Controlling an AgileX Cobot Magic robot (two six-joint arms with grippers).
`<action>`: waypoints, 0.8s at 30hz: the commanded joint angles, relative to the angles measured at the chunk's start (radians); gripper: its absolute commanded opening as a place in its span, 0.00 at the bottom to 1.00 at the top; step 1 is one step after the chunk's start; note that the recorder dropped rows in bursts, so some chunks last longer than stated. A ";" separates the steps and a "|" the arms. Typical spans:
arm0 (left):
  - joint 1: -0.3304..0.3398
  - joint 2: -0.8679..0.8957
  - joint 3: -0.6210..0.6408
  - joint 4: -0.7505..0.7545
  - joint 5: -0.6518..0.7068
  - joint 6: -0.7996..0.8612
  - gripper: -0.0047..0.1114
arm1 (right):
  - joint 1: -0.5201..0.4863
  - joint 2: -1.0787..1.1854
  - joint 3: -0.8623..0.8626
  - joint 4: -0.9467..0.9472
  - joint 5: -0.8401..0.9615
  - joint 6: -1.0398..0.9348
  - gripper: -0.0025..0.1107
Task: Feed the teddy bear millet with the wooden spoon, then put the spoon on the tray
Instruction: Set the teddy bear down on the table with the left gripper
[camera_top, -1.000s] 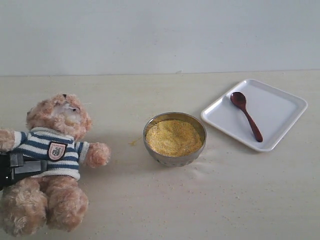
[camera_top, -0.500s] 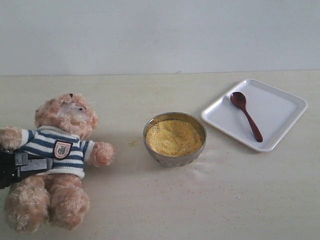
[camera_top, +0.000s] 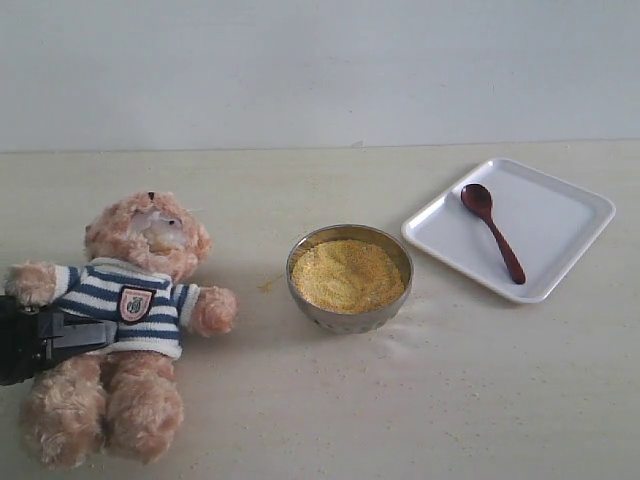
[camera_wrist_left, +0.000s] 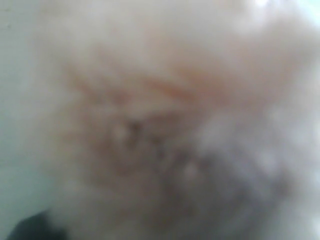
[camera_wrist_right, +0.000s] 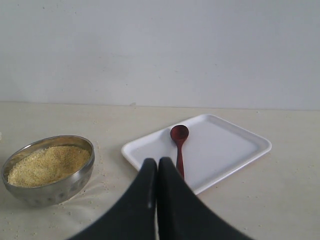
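Black left hand (camera_top: 85, 335) pinches the teddy bear (camera_top: 150, 236) side-on; right hand (camera_wrist_right: 157, 168) pressed together.

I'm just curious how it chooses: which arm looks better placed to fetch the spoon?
Right. The right end effector is empty, shut, and faces the wooden spoon on the tray. The left end effector grips the teddy bear, far from the tray.

The left pincer (camera_top: 62, 336) is cased in black and grey; the right pincer (camera_wrist_right: 157, 164) is formed of 2 smooth black fingers (camera_wrist_right: 146, 192)
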 joint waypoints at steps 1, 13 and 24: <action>-0.008 0.009 -0.002 0.008 -0.036 0.019 0.13 | -0.003 -0.005 0.004 0.002 -0.006 -0.009 0.02; -0.008 0.009 -0.006 0.008 -0.061 -0.030 0.46 | -0.003 -0.005 0.004 0.002 -0.006 -0.009 0.02; -0.002 0.009 -0.006 0.008 -0.024 -0.044 0.70 | -0.003 -0.005 0.004 0.002 -0.006 -0.009 0.02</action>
